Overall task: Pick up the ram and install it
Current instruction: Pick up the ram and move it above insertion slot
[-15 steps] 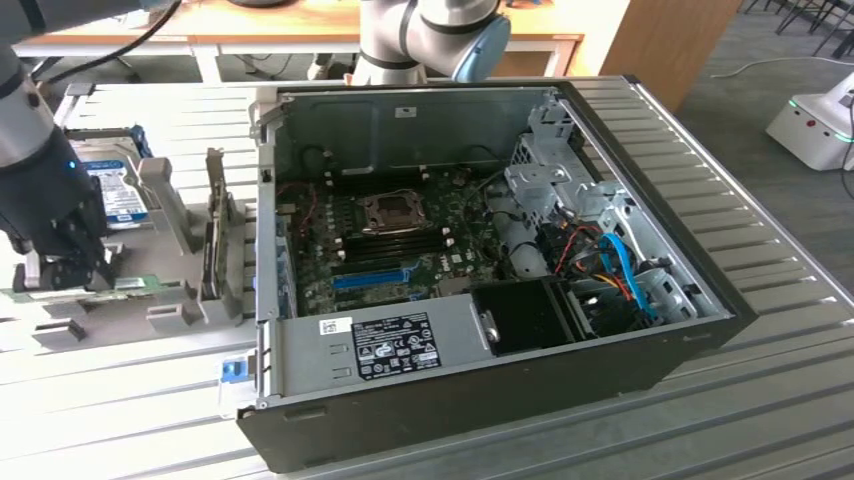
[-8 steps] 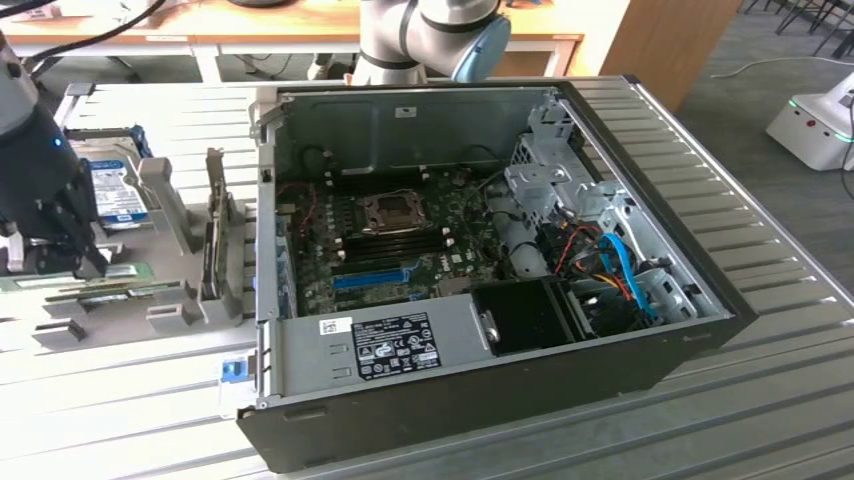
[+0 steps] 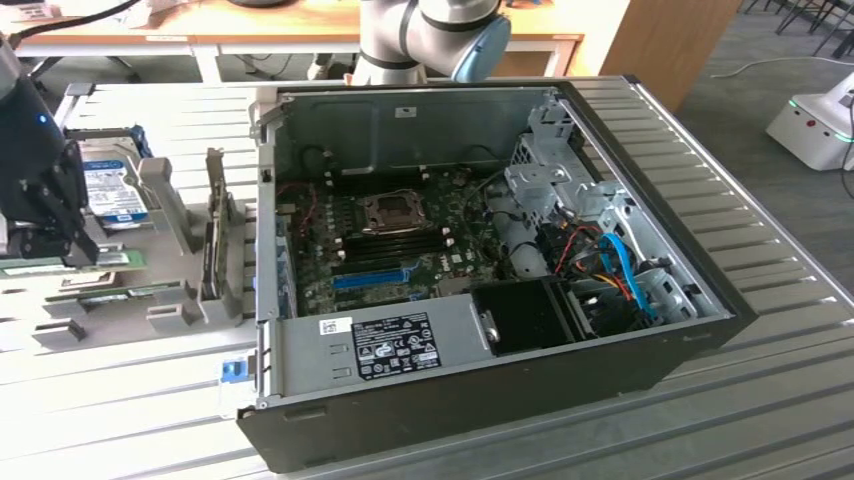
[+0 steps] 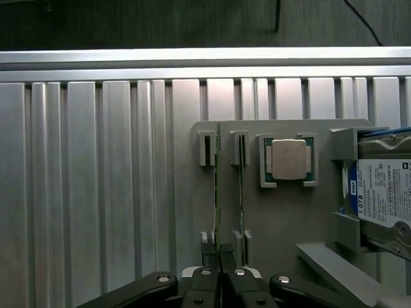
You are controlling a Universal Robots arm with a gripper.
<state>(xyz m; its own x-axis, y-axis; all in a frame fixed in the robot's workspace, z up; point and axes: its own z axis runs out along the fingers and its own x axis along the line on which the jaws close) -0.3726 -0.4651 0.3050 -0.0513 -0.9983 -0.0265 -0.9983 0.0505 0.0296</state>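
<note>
Two green ram sticks are seen edge-on, one standing in a grey holder (image 4: pixel 289 218) and one lifted out of it. My gripper (image 4: pixel 220 273) is shut on the near end of one ram (image 4: pixel 218 192). The other stick (image 4: pixel 241 186) stands free beside it. In the exterior view the gripper (image 3: pixel 47 250) hangs over the holder at the exterior view's left, with the held ram (image 3: pixel 80 262) under its fingers and the second stick (image 3: pixel 127 293) just in front of it. The open computer case (image 3: pixel 667 345) lies to the right, with dark memory slots (image 3: pixel 400 240) on its motherboard.
A CPU (image 4: pixel 288 159) and a hard drive (image 4: pixel 385 192) sit in the same holder beside the sticks. A dark upright card (image 3: pixel 216 230) stands between the holder and the case wall. The arm's base (image 3: pixel 427 40) rises behind the case. A blue slot (image 3: pixel 367 278) lies on the motherboard.
</note>
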